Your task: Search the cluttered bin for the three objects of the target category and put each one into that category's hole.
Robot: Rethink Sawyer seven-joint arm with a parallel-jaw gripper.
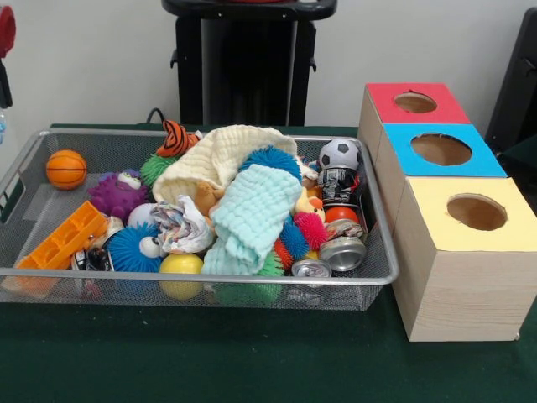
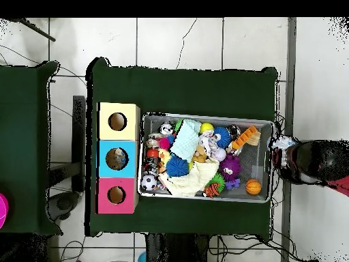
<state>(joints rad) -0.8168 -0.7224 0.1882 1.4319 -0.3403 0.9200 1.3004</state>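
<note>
1. Bin (image 1: 193,277): no clear bottles showing. Near corner by the boxes has only cans (image 1: 342,252), so skip.
2. Mid-bin: lift teal cloth (image 1: 252,214) and cream cloth (image 1: 222,151); bottles prob. underneath.
3. Beside bin: blue box's hole (image 1: 441,149) = drop spot.
4. Bin's end away from boxes: gripper (image 2: 285,151); can't tell if spread or closed.

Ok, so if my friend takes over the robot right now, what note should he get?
Gripper: moving, off the short end of the bin, a clear bottle in it; open or shut, cannot tell.
Bin: full of toys, with silver cans at the end by the boxes.
Bottles and cups: none in sight but the clear bottle in the gripper; more perhaps under the cream cloth or the mint cloth.
Blue box's hole: beside the bin, between the red and yellow boxes.
Done: a clear bottle picked up.
Left: find the other two, drop all three in.
</note>
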